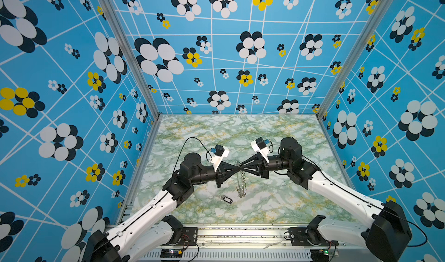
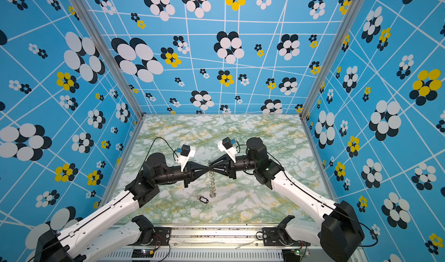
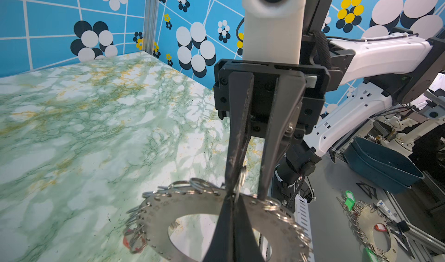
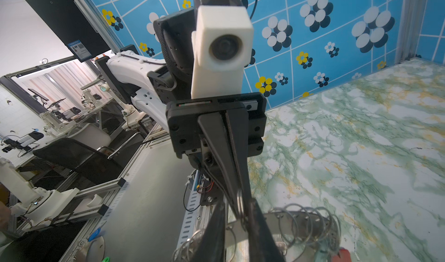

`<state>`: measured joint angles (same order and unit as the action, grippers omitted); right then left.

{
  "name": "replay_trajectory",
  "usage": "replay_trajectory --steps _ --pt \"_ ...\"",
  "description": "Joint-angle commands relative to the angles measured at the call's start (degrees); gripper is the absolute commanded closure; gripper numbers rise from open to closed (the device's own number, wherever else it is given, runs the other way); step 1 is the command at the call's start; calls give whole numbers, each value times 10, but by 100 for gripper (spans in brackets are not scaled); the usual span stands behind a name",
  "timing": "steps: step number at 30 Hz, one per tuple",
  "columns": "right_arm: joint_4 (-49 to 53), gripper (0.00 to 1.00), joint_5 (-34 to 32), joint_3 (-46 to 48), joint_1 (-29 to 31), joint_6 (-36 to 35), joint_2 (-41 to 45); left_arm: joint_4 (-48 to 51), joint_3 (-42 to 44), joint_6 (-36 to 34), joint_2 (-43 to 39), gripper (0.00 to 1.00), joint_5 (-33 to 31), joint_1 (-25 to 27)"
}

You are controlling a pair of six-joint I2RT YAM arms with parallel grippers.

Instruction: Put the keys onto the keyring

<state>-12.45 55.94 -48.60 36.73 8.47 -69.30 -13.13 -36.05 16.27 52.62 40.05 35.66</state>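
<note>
Grey keyring (image 1: 241, 185) hangs by a wire loop (image 4: 240, 206) pinched in the closed left jaws; right jaws stand slightly parted opposite. A black-tagged key (image 1: 227, 199) lies on the worktop (image 1: 289, 200) nearby.

Red tag (image 3: 128, 242) sits partly hidden under the keyring (image 3: 192, 213).

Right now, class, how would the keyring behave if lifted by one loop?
The keyring is a flat metal disc, so probably stiff. Held by one loop in the left gripper, it would likely swing. Its loops lie at odd angles, so probably flop.
</note>
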Motion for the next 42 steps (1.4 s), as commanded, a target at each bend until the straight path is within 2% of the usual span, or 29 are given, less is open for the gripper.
replay_trajectory --steps 1,12,28,42 --pt "86 81 36 -11 6 -30 16 -37 -8 -11 -18 100 -51 -12" --pt "85 100 27 -19 6 -34 13 -31 -13 -7 -16 100 -38 -12" --pt "51 100 9 -3 6 -18 39 -12 -21 -8 -18 100 -44 -12" --pt "45 100 12 -2 6 -11 36 -21 -18 -6 -38 90 -61 -13"
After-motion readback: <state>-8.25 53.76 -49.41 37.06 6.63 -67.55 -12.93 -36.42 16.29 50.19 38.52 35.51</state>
